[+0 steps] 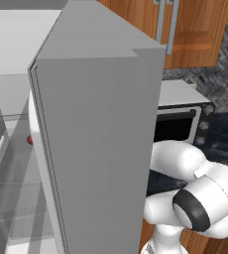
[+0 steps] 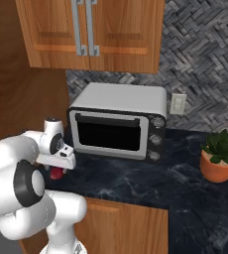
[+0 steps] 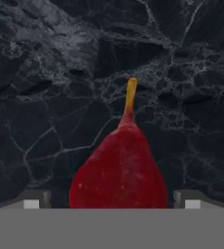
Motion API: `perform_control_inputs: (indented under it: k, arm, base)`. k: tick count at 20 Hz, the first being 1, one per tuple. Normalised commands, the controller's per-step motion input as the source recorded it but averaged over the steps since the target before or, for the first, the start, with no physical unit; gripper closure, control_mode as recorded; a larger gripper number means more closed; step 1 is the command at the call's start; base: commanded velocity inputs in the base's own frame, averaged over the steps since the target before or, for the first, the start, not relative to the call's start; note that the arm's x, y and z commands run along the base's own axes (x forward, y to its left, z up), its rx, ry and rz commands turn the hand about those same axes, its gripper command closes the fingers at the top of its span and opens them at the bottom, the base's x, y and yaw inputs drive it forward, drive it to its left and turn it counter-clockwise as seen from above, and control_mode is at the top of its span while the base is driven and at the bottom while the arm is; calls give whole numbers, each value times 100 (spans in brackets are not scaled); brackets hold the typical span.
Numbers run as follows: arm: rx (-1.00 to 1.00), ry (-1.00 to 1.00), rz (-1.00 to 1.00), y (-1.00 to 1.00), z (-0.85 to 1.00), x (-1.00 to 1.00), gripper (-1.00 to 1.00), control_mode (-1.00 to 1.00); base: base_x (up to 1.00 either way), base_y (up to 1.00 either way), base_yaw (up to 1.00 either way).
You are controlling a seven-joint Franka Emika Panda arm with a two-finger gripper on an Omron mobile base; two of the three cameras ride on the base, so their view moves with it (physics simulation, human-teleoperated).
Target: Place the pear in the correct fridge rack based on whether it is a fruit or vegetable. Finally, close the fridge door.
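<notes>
**Robot arm reaching over a red pear beside an open fridge**

A tall grey fridge door [image 1: 96,149] stood open and took up most of the left base view, seen edge-on. To its left the fridge interior showed clear glass shelves [image 1: 9,116], with a small red fruit [image 1: 29,140] resting at the back edge of one. I could not tell which shelf was the topmost.

Wooden wall cabinets [image 2: 91,32] hung above a dark marbled tabletop [image 2: 150,183], backed by a grey herringbone wall [image 2: 200,54]. A silver toaster oven [image 2: 118,121] with a black glass door sat on the tabletop. Well to its right stood a green plant in an orange pot [image 2: 220,156], and a white wall outlet [image 2: 178,104] was set on the wall between them.

The white arm [image 2: 22,188] bent low at the left of the right base view, its hand reaching down just left of the oven. Below the hand a bit of dark red [image 2: 57,173] showed.

In the hand view, the pear [image 3: 119,170] lay on its side on the tabletop. It was deep red, not yellow-green, with an orange-yellow stem pointing up in that view. The pincer [image 3: 109,202] was spread wide, one grey fingertip [image 3: 32,200] on each side of the pear, neither touching it.
</notes>
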Motion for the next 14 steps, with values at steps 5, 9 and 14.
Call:
perform_control_inputs:
  k: [5, 9, 14]
  arm:
    - [0, 0, 0, 0, -48, -2, -100, -100]
    - [0, 2, 0, 7, -48, -5, 100, -100]
    - [-2, -14, -2, -14, 11, -37, 100, -100]
  base:
    - [0, 0, 0]
    - [0, 0, 0]
    - [0, 0, 0]
